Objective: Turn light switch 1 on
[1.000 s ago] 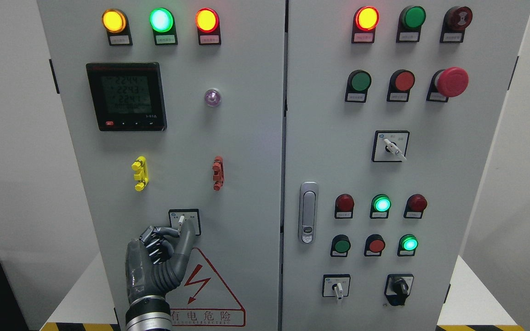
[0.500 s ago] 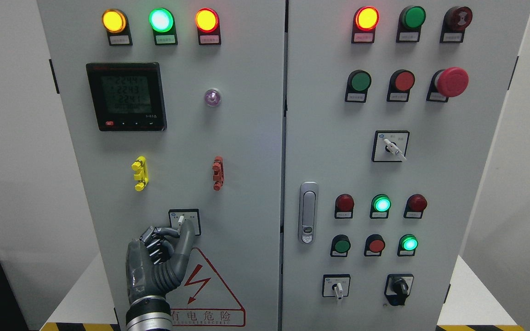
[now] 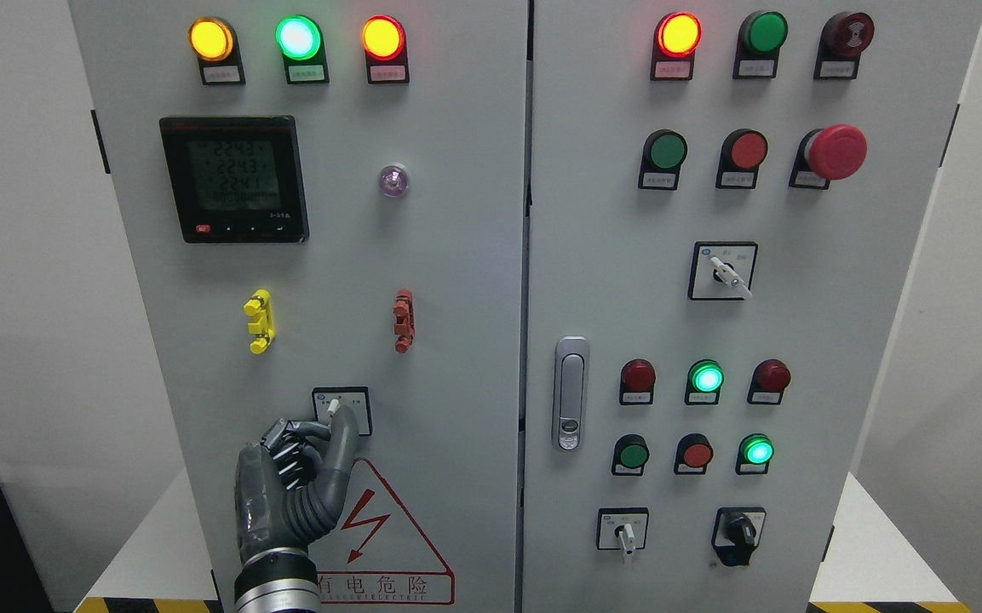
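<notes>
left hand (image 3: 299,477) at left door bottom, thumb and curled fingers pinching the white lever of the selector switch (image 3: 341,410), above the warning triangle (image 3: 380,532); right of it the door handle (image 3: 571,393), then lit green lamps (image 3: 706,377)

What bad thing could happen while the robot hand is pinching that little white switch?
1. The left hand holds only the tip of the small white lever of the switch, so its fingers might slip off before it turns.
2. The curled fingers partly hide the switch plate, so it may be hard to check how far it has turned.
</notes>
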Available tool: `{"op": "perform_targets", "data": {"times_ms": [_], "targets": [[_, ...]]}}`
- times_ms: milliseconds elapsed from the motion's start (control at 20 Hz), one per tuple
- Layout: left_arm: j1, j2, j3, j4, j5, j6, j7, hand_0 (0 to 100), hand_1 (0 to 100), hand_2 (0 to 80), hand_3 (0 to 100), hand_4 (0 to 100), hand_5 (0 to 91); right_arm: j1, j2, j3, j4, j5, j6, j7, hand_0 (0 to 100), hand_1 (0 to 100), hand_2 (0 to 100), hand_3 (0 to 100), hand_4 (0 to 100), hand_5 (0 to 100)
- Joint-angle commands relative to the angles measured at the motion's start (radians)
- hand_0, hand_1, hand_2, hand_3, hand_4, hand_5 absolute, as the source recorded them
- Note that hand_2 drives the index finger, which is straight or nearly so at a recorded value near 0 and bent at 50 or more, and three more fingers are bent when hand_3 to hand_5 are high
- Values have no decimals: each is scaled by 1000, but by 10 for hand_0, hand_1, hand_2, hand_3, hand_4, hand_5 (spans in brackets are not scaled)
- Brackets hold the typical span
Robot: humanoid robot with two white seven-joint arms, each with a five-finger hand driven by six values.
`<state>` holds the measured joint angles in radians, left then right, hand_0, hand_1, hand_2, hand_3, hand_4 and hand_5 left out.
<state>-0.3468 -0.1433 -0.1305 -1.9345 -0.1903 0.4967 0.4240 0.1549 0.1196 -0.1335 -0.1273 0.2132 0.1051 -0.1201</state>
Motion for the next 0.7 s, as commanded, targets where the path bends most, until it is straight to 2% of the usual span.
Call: {"op": "perform_targets", "data": {"times_ms": [0, 650], "targets": [[0, -1, -1, 2, 0, 0, 4, 413, 474, 613, 1000, 1000, 873, 0, 0, 0, 0, -1, -1, 0, 54, 0, 0, 0, 0, 0], [0, -1, -4, 3, 0, 0, 4, 476, 464, 613, 1000, 1000, 872, 0, 0, 0, 0, 0, -1, 0, 54, 0, 0, 0, 0, 0]]}}
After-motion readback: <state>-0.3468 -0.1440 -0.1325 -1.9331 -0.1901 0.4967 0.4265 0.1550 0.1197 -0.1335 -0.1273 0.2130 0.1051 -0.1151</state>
